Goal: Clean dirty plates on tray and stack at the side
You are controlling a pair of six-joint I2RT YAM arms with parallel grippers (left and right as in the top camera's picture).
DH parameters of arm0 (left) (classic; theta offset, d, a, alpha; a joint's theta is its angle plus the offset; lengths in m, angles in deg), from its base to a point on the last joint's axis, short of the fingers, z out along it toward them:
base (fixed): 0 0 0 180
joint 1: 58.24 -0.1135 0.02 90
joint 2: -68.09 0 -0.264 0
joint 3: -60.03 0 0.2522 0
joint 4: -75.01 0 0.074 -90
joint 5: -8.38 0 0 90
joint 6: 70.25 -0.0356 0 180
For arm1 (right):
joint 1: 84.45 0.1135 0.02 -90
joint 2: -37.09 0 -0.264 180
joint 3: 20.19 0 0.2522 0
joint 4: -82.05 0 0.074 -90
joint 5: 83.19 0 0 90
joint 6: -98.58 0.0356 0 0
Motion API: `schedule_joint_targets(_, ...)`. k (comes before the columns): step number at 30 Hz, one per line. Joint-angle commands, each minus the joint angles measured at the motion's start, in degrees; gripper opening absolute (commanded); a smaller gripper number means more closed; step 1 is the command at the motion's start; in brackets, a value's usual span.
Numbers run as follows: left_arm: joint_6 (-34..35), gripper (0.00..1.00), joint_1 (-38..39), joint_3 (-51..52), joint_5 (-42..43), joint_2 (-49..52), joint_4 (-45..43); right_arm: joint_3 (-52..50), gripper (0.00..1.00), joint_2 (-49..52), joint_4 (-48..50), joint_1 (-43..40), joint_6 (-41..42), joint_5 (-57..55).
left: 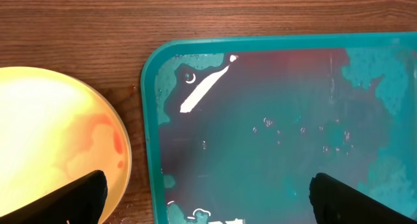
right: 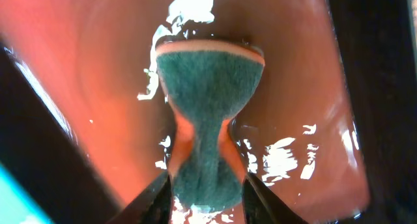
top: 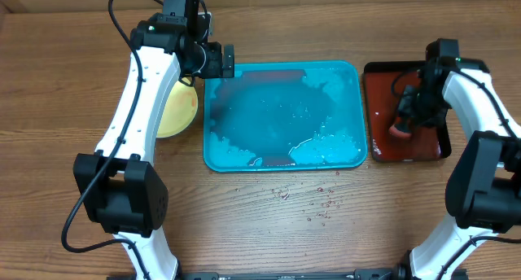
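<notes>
The teal tray (top: 281, 164) lies mid-table, wet with reddish water, and no plate shows on it. A pale yellow plate (top: 175, 109) rests on the table left of the tray, partly under my left arm. I cannot tell whether others lie beneath it. In the left wrist view the plate (left: 52, 133) has orange-red smears, beside the tray's rim (left: 151, 120). My left gripper (top: 220, 62) is open and empty, its fingers (left: 208, 198) straddling the plate's edge and the tray's corner. My right gripper (right: 207, 185) is opening to release a green-topped sponge (right: 208, 94) over the dark red tray (right: 111, 74).
The dark red tray (top: 383, 93) with a black rim stands right of the teal tray and holds wet red liquid. Water droplets (top: 313, 203) are scattered on the wooden table in front of the teal tray.
</notes>
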Motion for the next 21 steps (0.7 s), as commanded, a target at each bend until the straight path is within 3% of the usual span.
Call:
schedule_joint_targets(1, -1.3, 1.00, 0.2, -0.9, -0.6, -0.9, -0.1, 9.6, 0.45, -3.7, -4.0, 0.2, -0.6, 3.6)
schedule_joint_targets(2, -1.3, 1.00, 0.2, -0.9, -0.6, -0.9, -0.1, 12.4, 0.56, -5.1, -6.1, 0.3, -1.4, 4.9)
schedule_joint_targets(4, -1.3, 1.00, 0.2, -0.9, -0.6, -0.9, -0.1, 18.7, 0.89, -8.7, -10.9, 0.8, -3.0, 7.2)
schedule_joint_targets(5, -1.3, 1.00, 0.2, -0.9, -0.6, -0.9, -0.1, 21.7, 0.98, -10.4, -13.2, 1.2, -3.1, 7.5)
schedule_joint_targets(12, -1.3, 1.00, 0.2, -0.9, -0.6, -0.9, -0.1, 36.2, 1.00, -21.5, -28.5, 2.1, -3.1, 7.6)
schedule_joint_targets(21, -1.3, 1.00, 0.2, -0.9, -0.6, -0.9, -0.1, 37.2, 1.00, -32.6, -34.7, 2.1, -3.1, 7.6)
